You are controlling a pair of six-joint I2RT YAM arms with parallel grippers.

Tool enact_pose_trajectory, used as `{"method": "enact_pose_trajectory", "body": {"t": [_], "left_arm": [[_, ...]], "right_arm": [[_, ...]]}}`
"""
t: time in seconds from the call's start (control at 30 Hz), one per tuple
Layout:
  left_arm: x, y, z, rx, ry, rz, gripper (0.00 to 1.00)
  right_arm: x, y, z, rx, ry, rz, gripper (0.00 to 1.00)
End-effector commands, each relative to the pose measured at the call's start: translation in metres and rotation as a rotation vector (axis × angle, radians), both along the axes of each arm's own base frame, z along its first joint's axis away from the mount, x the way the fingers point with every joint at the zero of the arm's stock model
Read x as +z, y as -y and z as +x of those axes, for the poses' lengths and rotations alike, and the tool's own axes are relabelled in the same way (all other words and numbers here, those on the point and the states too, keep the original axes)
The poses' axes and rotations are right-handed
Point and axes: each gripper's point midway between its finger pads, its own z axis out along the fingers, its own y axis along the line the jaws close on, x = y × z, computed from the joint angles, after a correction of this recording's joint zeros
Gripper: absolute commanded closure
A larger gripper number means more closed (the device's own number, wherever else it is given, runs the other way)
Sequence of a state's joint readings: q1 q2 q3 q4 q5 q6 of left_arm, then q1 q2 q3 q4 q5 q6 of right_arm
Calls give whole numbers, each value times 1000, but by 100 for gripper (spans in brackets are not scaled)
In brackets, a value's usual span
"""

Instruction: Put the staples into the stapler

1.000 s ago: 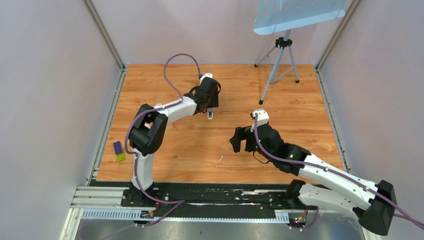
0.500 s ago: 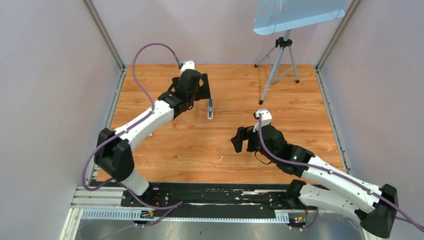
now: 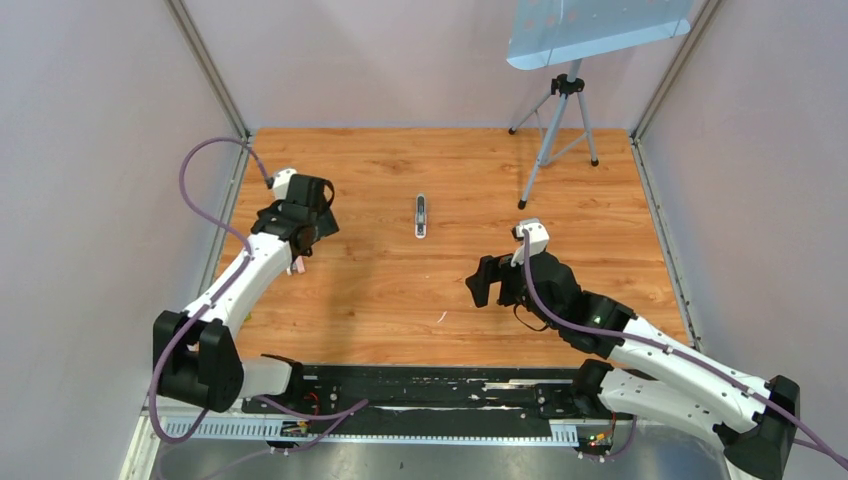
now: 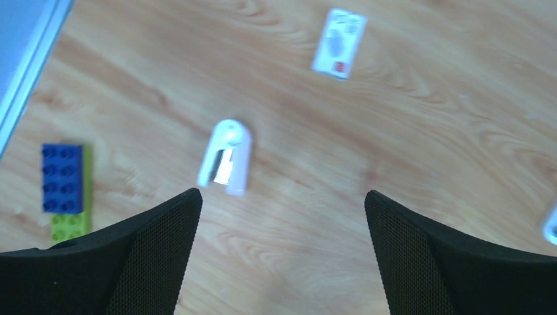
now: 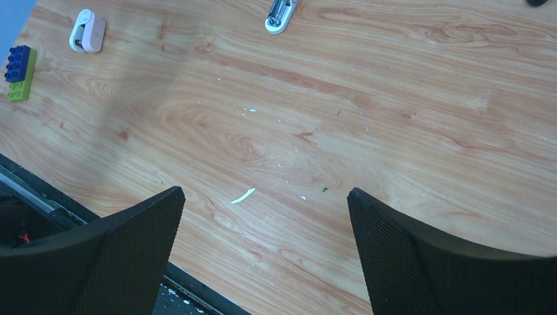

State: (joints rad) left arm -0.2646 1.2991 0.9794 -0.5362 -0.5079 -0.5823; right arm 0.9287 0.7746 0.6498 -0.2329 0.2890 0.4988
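Well left of stapler (image 3: 421, 216), my left gripper (image 4: 281, 197) hangs wide, empty; right gripper (image 5: 266, 191) likewise. Fetching staples: likely box spotted, must reach it first.

The table (image 5: 407, 118) is wood-grain board, smooth with a faint sheen and flecked with small white marks. The stapler (image 5: 278, 16) looks like pale smooth plastic with a bright metal channel. The left gripper (image 4: 282, 197) and right gripper (image 5: 266, 191) have matt black fingers — finely dimpled, mesh-like. At the left, the bricks (image 4: 64, 187) are studded plastic; the small pale piece (image 4: 225, 157) looks like smooth plastic, though blurred.
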Motion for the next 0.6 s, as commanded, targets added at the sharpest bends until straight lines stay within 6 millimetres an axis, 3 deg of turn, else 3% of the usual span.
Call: {"method": "enact_pose_trajectory", "body": {"t": [0.0, 0.3, 0.57], "left_arm": [[-22, -36, -19, 109, -64, 24, 5], [-83, -68, -24, 186, -256, -30, 11], [-106, -70, -16, 156, -306, -32, 17]], "right_arm": [[-2, 9, 3, -18, 15, -40, 1], [2, 10, 4, -17, 29, -38, 1], [6, 13, 3, -15, 47, -42, 1]]}}
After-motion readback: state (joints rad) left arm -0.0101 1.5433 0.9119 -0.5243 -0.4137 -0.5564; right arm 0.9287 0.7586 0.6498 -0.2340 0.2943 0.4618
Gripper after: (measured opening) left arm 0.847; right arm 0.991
